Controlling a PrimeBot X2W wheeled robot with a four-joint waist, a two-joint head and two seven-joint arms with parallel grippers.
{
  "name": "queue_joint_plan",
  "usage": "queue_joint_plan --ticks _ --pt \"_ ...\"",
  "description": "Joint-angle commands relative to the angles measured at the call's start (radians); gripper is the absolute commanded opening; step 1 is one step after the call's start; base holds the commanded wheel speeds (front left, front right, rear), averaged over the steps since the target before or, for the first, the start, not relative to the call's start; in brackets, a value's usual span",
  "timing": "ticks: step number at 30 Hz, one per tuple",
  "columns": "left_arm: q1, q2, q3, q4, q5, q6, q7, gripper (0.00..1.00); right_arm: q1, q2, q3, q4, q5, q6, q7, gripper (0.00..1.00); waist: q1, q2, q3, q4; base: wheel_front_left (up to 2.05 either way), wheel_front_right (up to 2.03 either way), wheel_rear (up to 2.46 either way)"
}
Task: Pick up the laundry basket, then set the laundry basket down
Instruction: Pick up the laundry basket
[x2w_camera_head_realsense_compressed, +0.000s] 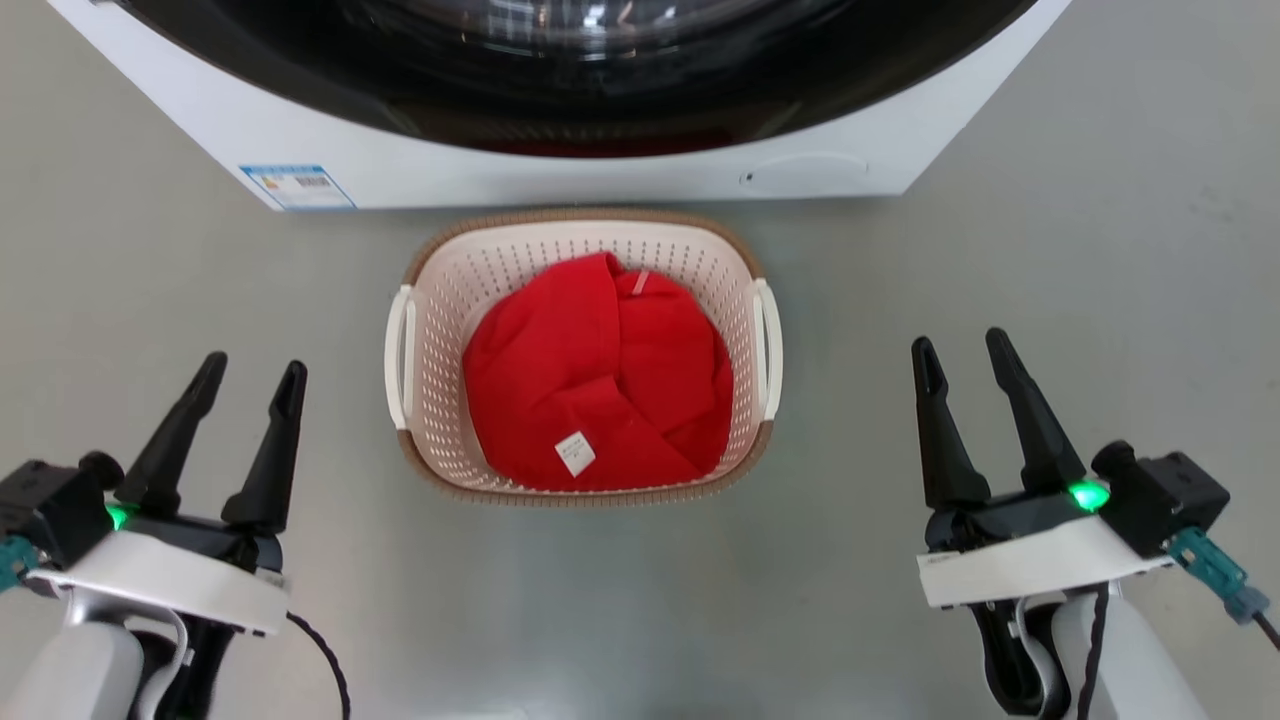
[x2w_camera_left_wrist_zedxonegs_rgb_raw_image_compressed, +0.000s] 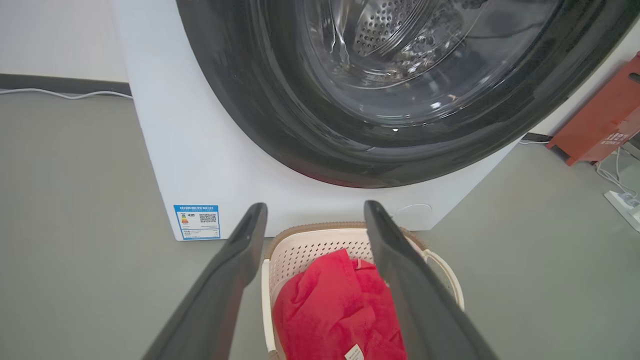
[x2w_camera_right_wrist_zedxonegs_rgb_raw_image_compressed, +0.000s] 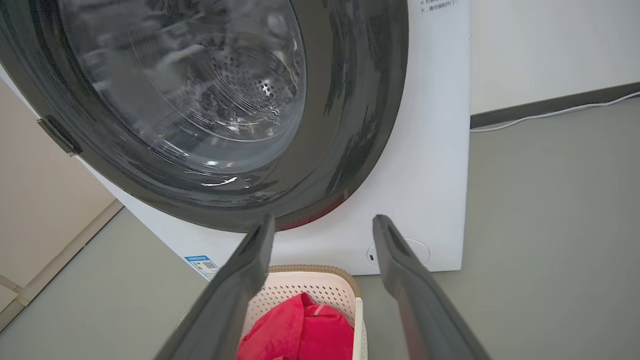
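Waiting wide open on either side of the laundry basket

Nearest me, my left pincer (x2w_camera_head_realsense_compressed: 254, 366) and right pincer (x2w_camera_head_realsense_compressed: 960, 341) hover above the grey floor (x2w_camera_head_realsense_compressed: 640, 610). Each has its two dark fingers spread as wide as they go, with nothing between them and nothing touched. I judge the pick-up has not begun and this is the approach.

Between the two pincers and a little farther on, the laundry basket (x2w_camera_head_realsense_compressed: 450, 300) sits on the floor, well apart from both. It is cream-white perforated plastic, rounded-rectangular, with a brown woven-look rim, a white left handle (x2w_camera_head_realsense_compressed: 398, 355) and a white right handle (x2w_camera_head_realsense_compressed: 768, 345). A crumpled red garment (x2w_camera_head_realsense_compressed: 600, 380) with a small white label (x2w_camera_head_realsense_compressed: 574, 453) lies in it.

Next I would need to bring each pincer inward and forward to its own handle, close both together, and lift level so the load does not slide.

Just beyond the basket stands the front-loading washer (x2w_camera_head_realsense_compressed: 560, 175), its dark round door facing me.
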Motion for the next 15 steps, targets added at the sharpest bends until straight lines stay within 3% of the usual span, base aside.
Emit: queue_joint_plan --ticks 1,15 --pt "-0.038 0.042 0.034 -0.013 -0.011 -0.006 -0.006 1.0 -0.015 -0.001 0.027 -0.012 0.007 0.0 -0.011 1.0 0.0 0.0 0.03 -0.001 0.0 0.0 0.0" --pt "-0.218 0.117 -0.071 0.09 -0.078 -0.006 -0.006 1.0 -0.174 -0.001 0.029 0.111 -0.027 0.0 -0.011 1.0 0.0 0.0 0.215 0.015 0.0 0.0 0.0"
